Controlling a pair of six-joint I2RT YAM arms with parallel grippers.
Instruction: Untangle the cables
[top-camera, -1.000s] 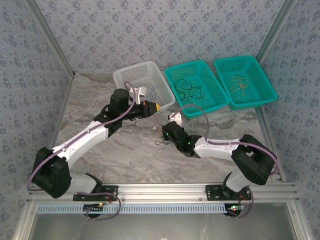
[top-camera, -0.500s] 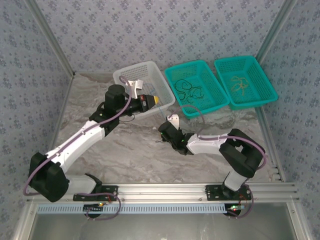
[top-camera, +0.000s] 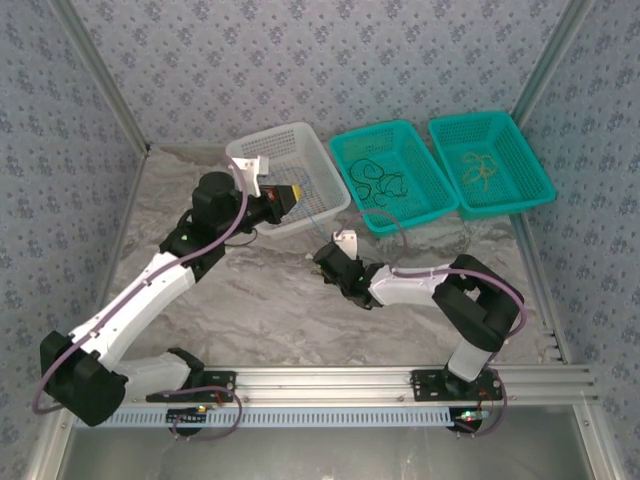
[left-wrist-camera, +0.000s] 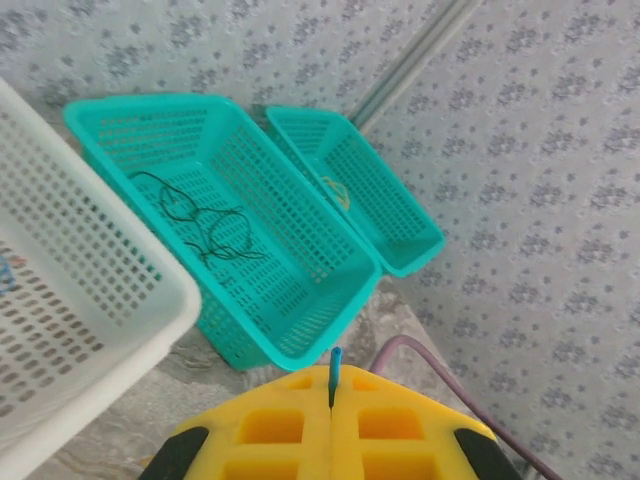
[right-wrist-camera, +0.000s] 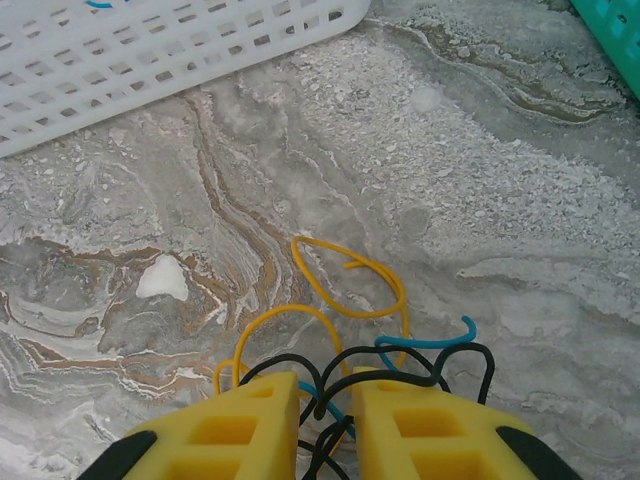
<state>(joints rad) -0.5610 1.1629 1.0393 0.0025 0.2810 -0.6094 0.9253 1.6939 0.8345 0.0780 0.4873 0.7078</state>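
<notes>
We found the left fingers (left-wrist-camera: 333, 408) clamped on a blue cable (left-wrist-camera: 335, 362) over the white basket (top-camera: 270, 137) — the right fingers (right-wrist-camera: 292, 395), narrow, gripped tangled cables (right-wrist-camera: 345, 300) on the desk (right-wrist-camera: 500, 200) beside it.

TWO ARMS AT WORK: The left arm (top-camera: 150, 285) stretches from its base at the near left, forearm climbing toward the back and wrist raised. The left gripper (top-camera: 290, 197) points right, its yellow fingers (left-wrist-camera: 270, 425) pressed together on a strand of blue cable (left-wrist-camera: 335, 365). The right arm (top-camera: 480, 310) folds sharply above its base at the near right, elbow high, white forearm reaching left and held low. The right gripper (top-camera: 322, 262) points left and downward, its 2 yellow fingers (right-wrist-camera: 250, 420) a narrow gap apart with strands of black cable (right-wrist-camera: 488, 365) running between them. Whether they pinch those strands cannot be told.
</notes>
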